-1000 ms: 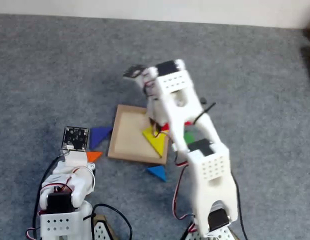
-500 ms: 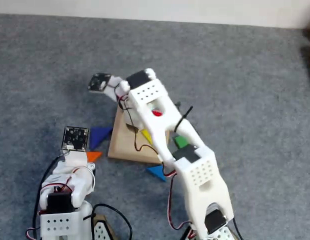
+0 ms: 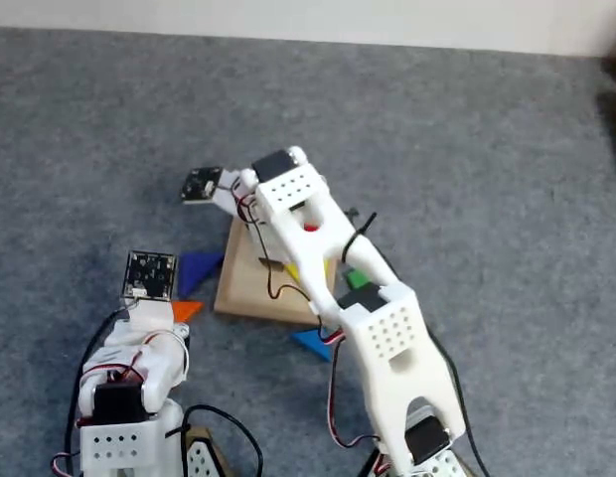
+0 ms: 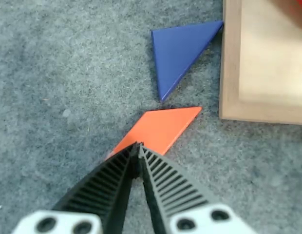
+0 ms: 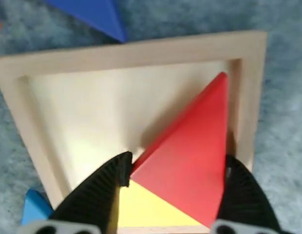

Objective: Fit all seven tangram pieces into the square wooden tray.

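Note:
The square wooden tray (image 5: 126, 51) lies under my right gripper (image 5: 176, 168), which is shut on a red triangle (image 5: 190, 146). That triangle hangs tilted over the tray's inner corner, its tip by the rim. A yellow triangle (image 5: 146, 207) lies flat in the tray below it. My left gripper (image 4: 136, 146) is shut and empty, its tips just over an orange parallelogram (image 4: 163, 127) on the carpet. A dark blue triangle (image 4: 180, 46) lies beside the tray (image 4: 258, 63). In the high view the right arm (image 3: 293, 194) stretches over the tray (image 3: 238, 283).
A light blue triangle (image 3: 313, 343) lies on the carpet in front of the tray, and a green piece (image 3: 358, 280) shows by the tray's right side under the arm. Grey carpet (image 3: 487, 149) covers the table all round. The left arm (image 3: 139, 348) stands at the near left.
The right arm has swung left across the tray with the red triangle, its wrist now past the tray's far left corner. The left arm has not moved.

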